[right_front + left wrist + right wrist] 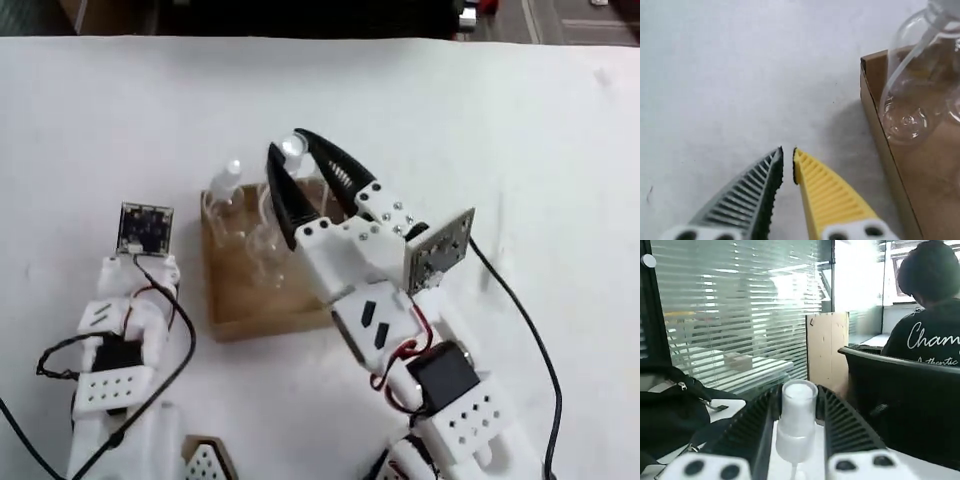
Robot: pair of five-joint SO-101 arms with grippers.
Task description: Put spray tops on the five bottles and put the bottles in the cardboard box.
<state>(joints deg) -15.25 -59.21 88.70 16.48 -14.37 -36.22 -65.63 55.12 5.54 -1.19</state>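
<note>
The cardboard box point(232, 305) lies at the table's middle with several clear bottles point(262, 245) standing in it. One bottle at its far left corner wears a white spray top point(232, 172). My right gripper point(287, 146) hovers over the box's far side, its black fingers shut on another white spray top point(293, 148), which stands upright between them in the right wrist view point(797, 425). My left gripper point(787, 151) is shut and holds nothing. It is low over bare table just left of the box wall point(874, 120), near a clear bottle point(910, 95).
The left arm point(125, 330) sits on the table left of the box. The right arm's cables point(520, 320) trail across the table to the right. White tabletop point(480, 110) stretches behind and to both sides of the box.
</note>
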